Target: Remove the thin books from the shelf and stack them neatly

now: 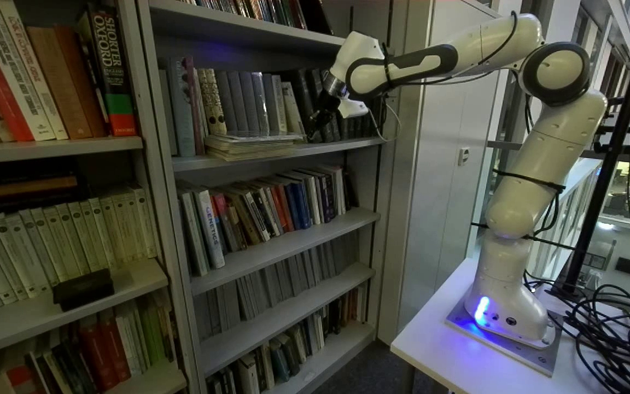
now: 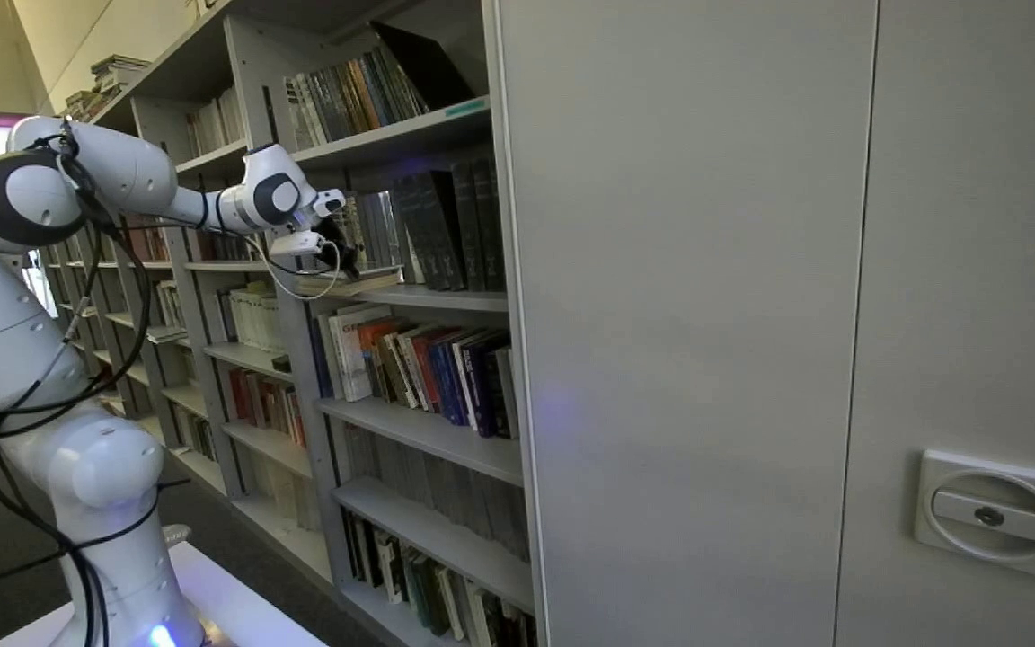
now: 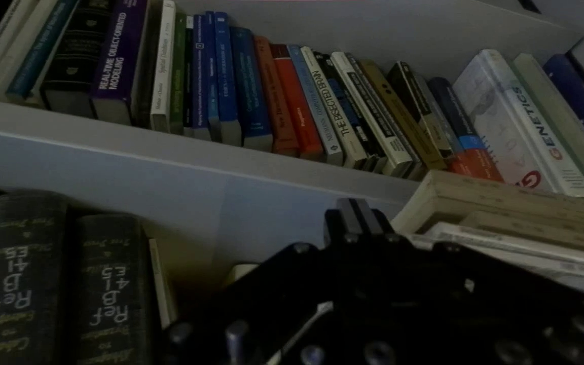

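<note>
A flat stack of thin pale books (image 1: 255, 146) lies on the grey shelf (image 1: 348, 145). The stack also shows in an exterior view (image 2: 369, 280) and at the right of the wrist view (image 3: 515, 213). Slim grey and pale upright books (image 1: 246, 104) stand behind it. A thin pale upright book (image 3: 162, 284) stands by the dark volumes in the wrist view. My gripper (image 1: 314, 130) is just beyond the stack's end, low over the shelf. In the wrist view my gripper (image 3: 359, 208) has its fingertips together with nothing seen between them. Whether it touches the stack I cannot tell.
Thick black volumes (image 3: 23, 263) stand on the same shelf, by the bookcase's side wall. Multicoloured paperbacks (image 1: 282, 200) fill the board below. Another board (image 1: 249, 19) runs overhead. A bookcase of thick red and cream volumes (image 1: 14, 71) adjoins. A cable (image 2: 324, 292) loops below the wrist.
</note>
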Robot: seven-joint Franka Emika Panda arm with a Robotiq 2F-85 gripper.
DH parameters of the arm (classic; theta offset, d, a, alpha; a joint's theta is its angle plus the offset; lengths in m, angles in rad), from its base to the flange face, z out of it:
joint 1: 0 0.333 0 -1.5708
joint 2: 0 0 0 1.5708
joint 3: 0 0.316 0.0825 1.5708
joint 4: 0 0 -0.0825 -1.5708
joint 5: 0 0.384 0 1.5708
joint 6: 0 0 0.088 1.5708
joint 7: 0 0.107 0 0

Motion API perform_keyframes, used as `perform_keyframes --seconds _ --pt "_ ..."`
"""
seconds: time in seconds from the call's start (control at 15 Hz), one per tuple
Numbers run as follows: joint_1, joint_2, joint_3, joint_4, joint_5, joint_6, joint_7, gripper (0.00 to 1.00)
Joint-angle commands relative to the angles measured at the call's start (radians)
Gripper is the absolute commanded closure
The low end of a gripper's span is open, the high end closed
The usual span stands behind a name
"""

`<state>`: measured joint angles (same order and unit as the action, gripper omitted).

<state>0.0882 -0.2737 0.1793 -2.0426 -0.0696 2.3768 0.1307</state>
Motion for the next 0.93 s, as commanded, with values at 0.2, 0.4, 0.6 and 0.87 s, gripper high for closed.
perform_keyframes --seconds 0.2,0.4,0.6,0.87 --pt "-0.024 0.045 -0.018 0.098 -0.048 -0.047 0.027 1.00" --pt "-0.020 0.058 -0.013 0.111 -0.055 -0.054 0.031 1.00" --pt "-0.013 0.063 -0.009 0.112 -0.058 -0.058 0.038 1.00" --pt "-0.003 0.066 -0.006 0.117 -0.049 -0.066 0.033 1.00"
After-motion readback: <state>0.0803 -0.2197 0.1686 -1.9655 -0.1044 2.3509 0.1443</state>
